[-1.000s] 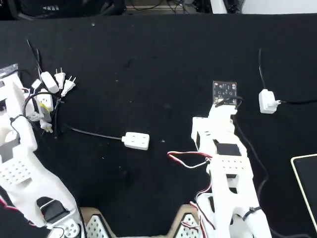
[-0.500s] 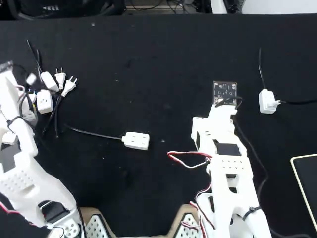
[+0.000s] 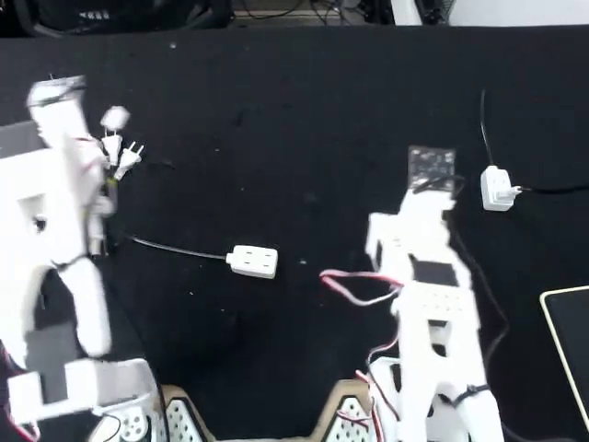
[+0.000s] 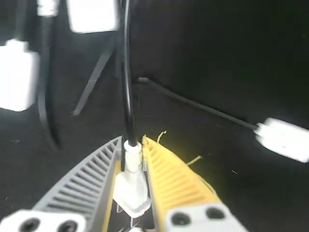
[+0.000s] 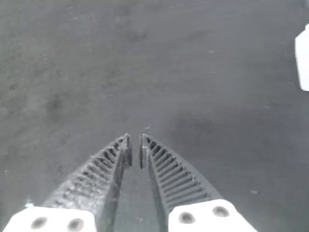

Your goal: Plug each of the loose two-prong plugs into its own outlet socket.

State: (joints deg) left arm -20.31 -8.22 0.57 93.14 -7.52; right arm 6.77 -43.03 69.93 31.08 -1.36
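Plug (image 4: 130, 186) w/ black cord (image 4: 126, 72) sits pinched in the left claw (image 4: 131, 141), grey and yellow fingers clamped tight on its white body, above the black surface (image 3: 294, 110). White outlet socket (image 3: 253, 261) on its own thin cord lies approx. mid-surface, well apart from both arms. Two more loose plugs (image 3: 122, 155) lie at the far-left side, just beside the left arm, prongs showing. The right claw (image 5: 135, 145) is closed on nothing, tips nearly touching, over bare cloth. White adapter (image 3: 497, 189) w/ cable lies near the right arm's tip, not touching it.
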